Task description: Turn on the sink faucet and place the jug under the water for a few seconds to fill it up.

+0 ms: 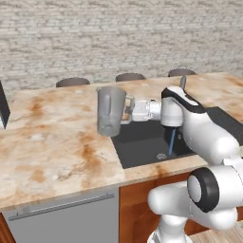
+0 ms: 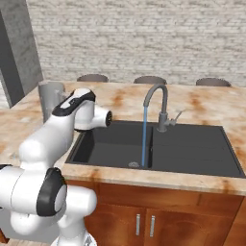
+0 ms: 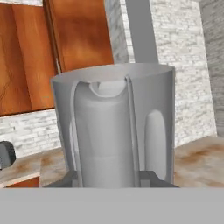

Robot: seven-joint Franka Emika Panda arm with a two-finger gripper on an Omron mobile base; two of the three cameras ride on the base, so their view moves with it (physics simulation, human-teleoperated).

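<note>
The white arm rises from the lower right of the left base view, bends at a dark elbow joint, and stretches its forearm leftward to the frame's centre. The gripper [image 1: 127, 110] sits at centre, wrist level, hand pointing left, jaws closed on the handle of the jug [image 1: 110, 116]. In the right base view the arm climbs from the lower left, its forearm reaching toward the upper right.
</note>
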